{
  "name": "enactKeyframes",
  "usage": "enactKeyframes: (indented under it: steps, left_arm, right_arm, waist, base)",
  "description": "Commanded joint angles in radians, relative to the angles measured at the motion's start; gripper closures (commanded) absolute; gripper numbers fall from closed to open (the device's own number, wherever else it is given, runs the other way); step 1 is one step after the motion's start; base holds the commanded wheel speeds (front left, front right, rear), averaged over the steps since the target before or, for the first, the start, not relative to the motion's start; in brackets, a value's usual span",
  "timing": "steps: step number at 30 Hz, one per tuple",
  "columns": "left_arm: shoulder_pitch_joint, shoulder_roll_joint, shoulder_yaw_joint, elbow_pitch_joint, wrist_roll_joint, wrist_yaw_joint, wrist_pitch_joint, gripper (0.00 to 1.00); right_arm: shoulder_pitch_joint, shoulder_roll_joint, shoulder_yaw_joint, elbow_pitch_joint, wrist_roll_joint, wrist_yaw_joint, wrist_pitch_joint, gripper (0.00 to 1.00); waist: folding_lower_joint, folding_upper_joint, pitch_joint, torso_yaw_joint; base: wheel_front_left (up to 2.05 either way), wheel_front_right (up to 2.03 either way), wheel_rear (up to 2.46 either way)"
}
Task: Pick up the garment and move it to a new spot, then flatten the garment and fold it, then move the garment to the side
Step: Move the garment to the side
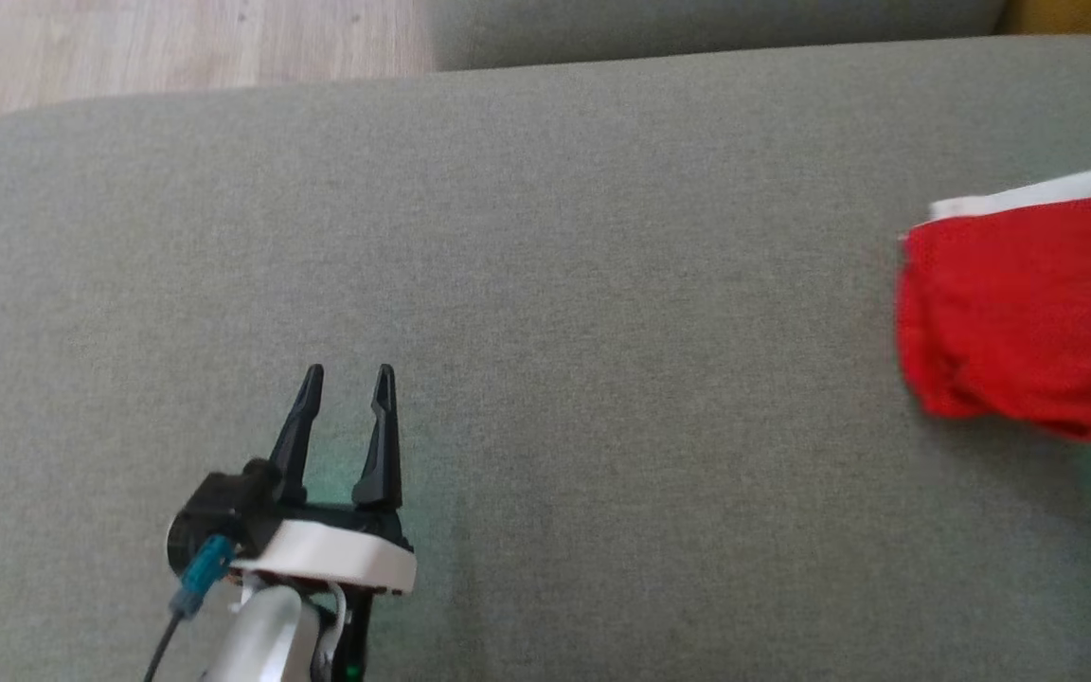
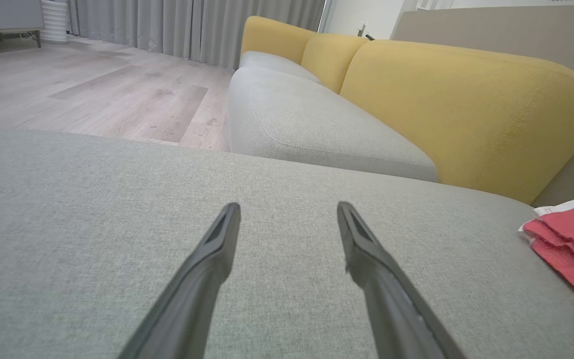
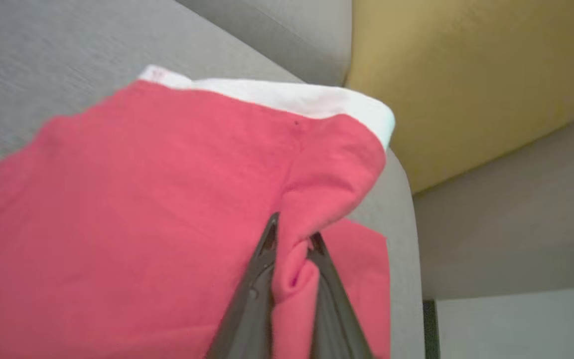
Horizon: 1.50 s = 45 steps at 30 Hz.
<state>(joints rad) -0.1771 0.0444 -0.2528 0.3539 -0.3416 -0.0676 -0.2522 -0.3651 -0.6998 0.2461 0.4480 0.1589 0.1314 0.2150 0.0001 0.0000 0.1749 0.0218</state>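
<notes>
The garment (image 1: 1028, 313) is red with a white band along its far edge and lies folded at the right edge of the grey cushion (image 1: 545, 284). In the left wrist view the garment (image 2: 573, 244) shows at the far right. My right gripper (image 3: 293, 239) is shut on a pinched fold of the garment (image 3: 142, 209), near its right side. My left gripper (image 1: 347, 384) hovers low over the cushion at the lower left, open and empty, far from the garment. Its fingers (image 2: 217, 249) spread wide above bare fabric.
A grey sofa seat (image 2: 307, 124) with yellow back cushions (image 2: 461, 99) stands beyond the cushion's far edge. Wooden floor (image 1: 176, 47) lies past the far left corner. The cushion's right edge (image 3: 401, 209) drops off just beside the garment.
</notes>
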Motion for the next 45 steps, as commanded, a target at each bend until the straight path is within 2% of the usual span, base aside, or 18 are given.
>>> enactKeyframes:
  steps: [1,6,13,21,28,29,30,31,38,41,45]
  left_arm:
    - [-0.046,0.006,0.040,-0.030,0.011,-0.005,-0.010,0.00]
    - [-0.059,0.006,0.044,-0.028,0.015,-0.012,-0.010,0.00]
    - [-0.072,0.006,0.052,-0.028,0.021,-0.018,-0.010,0.00]
    - [-0.079,0.006,0.058,-0.028,0.026,-0.023,-0.010,0.00]
    - [-0.091,0.006,0.063,-0.025,0.031,-0.028,-0.010,0.00]
    - [-0.092,0.006,0.064,-0.024,0.032,-0.029,-0.010,0.00]
    - [-0.093,0.006,0.064,-0.023,0.032,-0.030,-0.010,0.00]
    - [-0.093,0.006,0.065,-0.022,0.033,-0.030,-0.010,0.00]
    - [-0.086,0.006,0.067,-0.009,0.032,-0.031,-0.010,0.00]
    - [-0.080,0.006,0.069,-0.007,0.030,-0.029,-0.010,0.00]
    - [-0.069,0.006,0.069,-0.007,0.024,-0.024,-0.010,0.00]
  right_arm:
    - [0.003,-0.061,-0.018,-0.002,0.004,-0.001,0.002,1.00]
    - [-0.009,-0.104,-0.066,0.065,-0.028,-0.001,-0.001,1.00]
    - [-0.019,-0.129,-0.110,0.111,-0.112,-0.001,-0.004,1.00]
    - [-0.038,-0.128,-0.149,0.125,-0.196,-0.001,-0.006,1.00]
    - [-0.041,-0.091,-0.212,0.127,-0.242,-0.001,-0.011,1.00]
    - [-0.041,-0.082,-0.222,0.122,-0.247,-0.001,-0.015,0.81]
    - [-0.041,-0.073,-0.232,0.118,-0.252,-0.001,-0.017,0.30]
    - [-0.040,-0.063,-0.244,0.113,-0.258,-0.001,-0.017,0.00]
    - [-0.021,0.001,-0.292,0.063,-0.294,-0.001,-0.006,0.00]
    - [-0.022,0.026,-0.297,0.009,-0.320,-0.001,-0.011,0.00]
    - [-0.026,0.097,-0.310,-0.081,-0.330,-0.001,-0.027,0.00]
  waist:
    - [-0.0001,0.0000,0.014,0.004]
    - [-0.0001,0.0000,0.037,0.013]
    - [-0.0001,0.0000,0.064,0.023]
    - [-0.0001,0.0000,0.084,0.026]
    - [-0.0001,0.0000,0.101,0.032]
    - [-0.0001,0.0000,0.102,0.033]
    - [-0.0001,0.0000,0.103,0.033]
    - [-0.0001,0.0000,0.102,0.034]
    - [-0.0001,0.0000,0.068,0.029]
    - [-0.0001,0.0000,0.043,0.025]
    - [-0.0001,0.0000,0.004,0.023]
  base:
    - [0.00,0.00,0.00]
    - [0.00,0.00,0.00]
    - [0.00,0.00,0.00]
    - [0.00,0.00,0.00]
    - [0.00,0.00,0.00]
    - [0.00,0.00,0.00]
    - [0.00,0.00,0.00]
    - [0.00,0.00,0.00]
    - [0.00,0.00,0.00]
    - [0.00,0.00,0.00]
    - [0.00,0.00,0.00]
